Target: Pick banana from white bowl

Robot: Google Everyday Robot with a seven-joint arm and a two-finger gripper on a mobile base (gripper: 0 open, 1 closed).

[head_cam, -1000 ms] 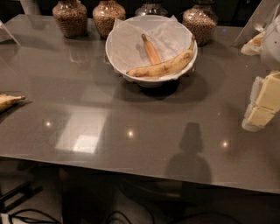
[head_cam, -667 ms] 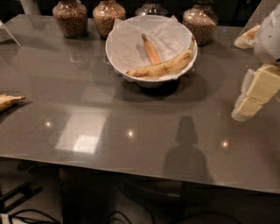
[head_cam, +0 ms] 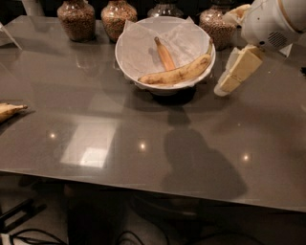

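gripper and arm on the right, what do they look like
The gripper, at the right edge beside the round white paper-lined bowl, is blocky, cream-coloured and segmented. Above it is a rounded white arm housing with a small vent grille and a tan band.

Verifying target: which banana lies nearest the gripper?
The long speckled banana in the white bowl; the gripper is right of the bowl. The orange banana lies farther back, the pale banana far left.
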